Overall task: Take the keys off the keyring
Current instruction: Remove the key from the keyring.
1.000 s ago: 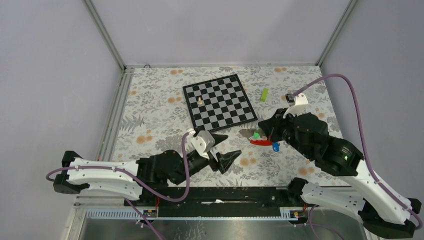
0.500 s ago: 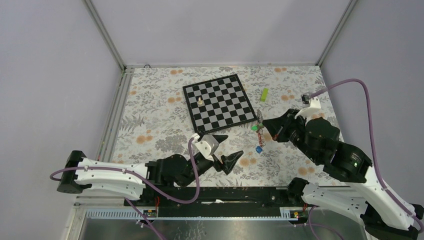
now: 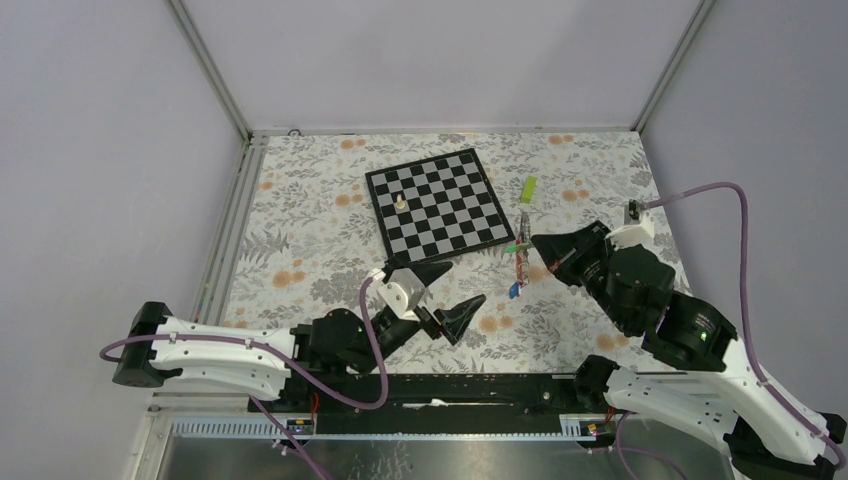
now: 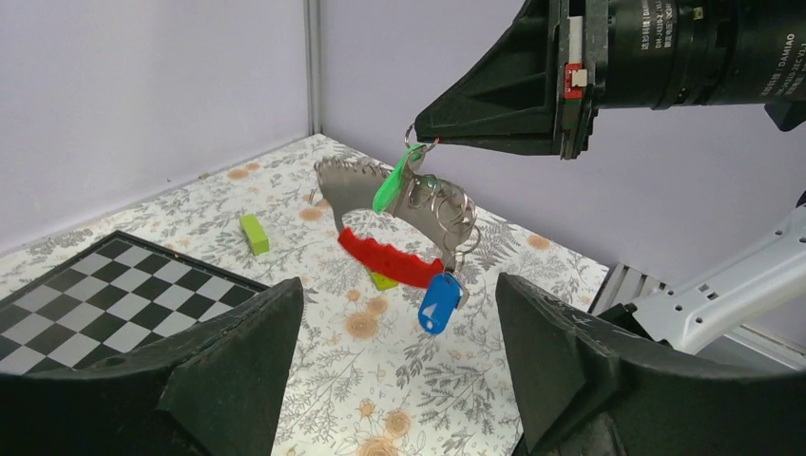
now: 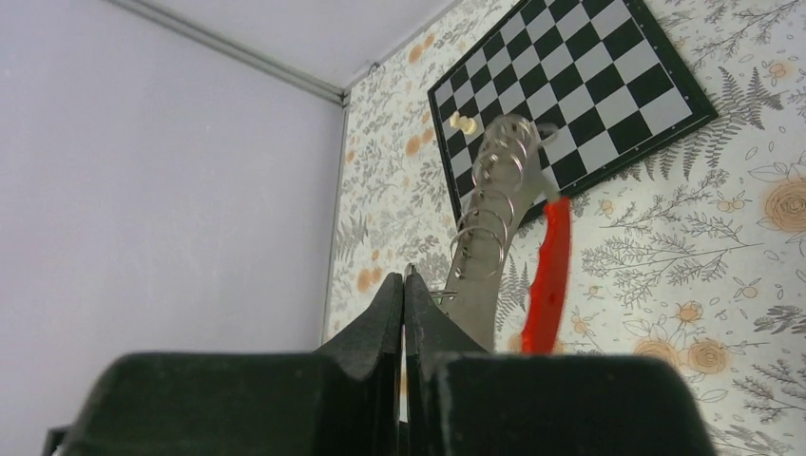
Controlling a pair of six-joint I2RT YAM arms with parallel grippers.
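Nearest the bases, the left gripper [image 3: 466, 284] has its jaws spread wide and empty, much as a second ago, though it has edged toward 2 o'clock, where the work now hangs. There the right gripper [image 4: 425, 134] is pinched tight on the top loop of the keyring [image 4: 425, 145]. A second ago the bunch already hung under that arm; now it still dangles free, clear of the cloth. The chain of rings, the red strap [image 4: 390, 258], a green key [image 4: 388, 185] and a blue key [image 4: 439, 302] all hang below the closed tips, so no keys are off yet. With the bunch raised between the two arms, the left gripper looks placed to take hold of a key or the strap while the right steadies the ring; the swinging parts may make that grasp fiddly. Farther off, the chessboard [image 3: 440, 205] sits at 10 o'clock from the bunch and a green block [image 3: 527, 189] at 12.
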